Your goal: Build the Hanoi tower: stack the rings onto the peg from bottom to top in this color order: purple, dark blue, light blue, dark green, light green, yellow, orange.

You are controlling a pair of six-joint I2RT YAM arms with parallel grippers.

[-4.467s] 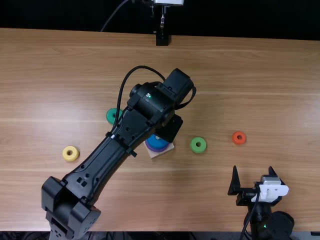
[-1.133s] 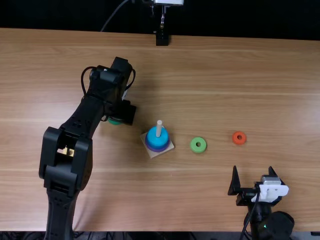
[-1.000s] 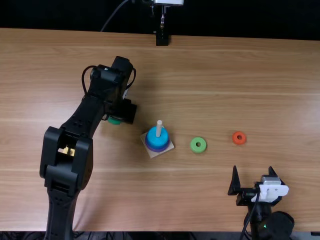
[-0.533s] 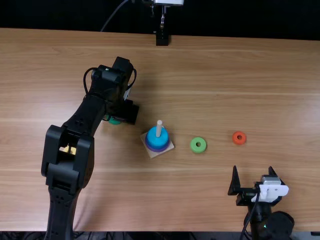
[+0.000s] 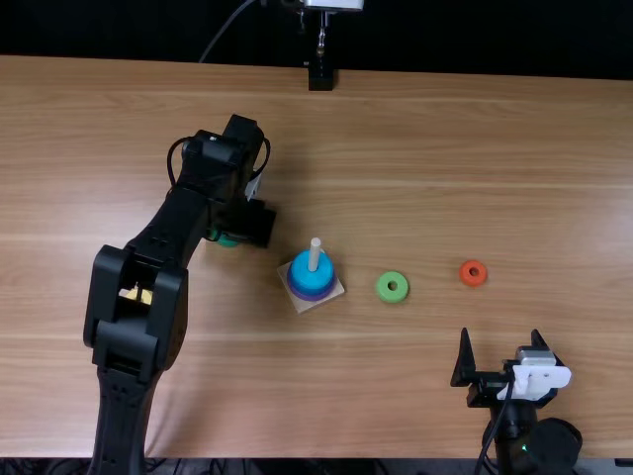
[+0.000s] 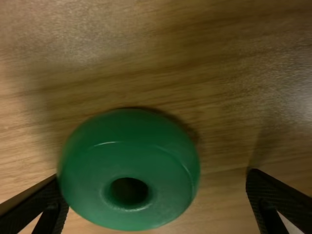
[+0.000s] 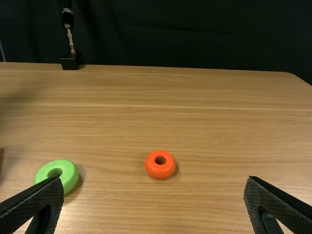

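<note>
Ring [image 6: 129, 161], dark green: on the surface [image 5: 396, 386], at the left tool [image 6: 155, 176], whose fingers stand apart, contact with the nearer one unclear; likely light, stiff, somewhat slippery; best taken squarely across its widest outer wall

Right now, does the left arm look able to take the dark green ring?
Probably yes. The left hand is open over the dark green ring, and I see nothing blocking the way. The ring sits off centre, so a small adjustment may help.
</note>
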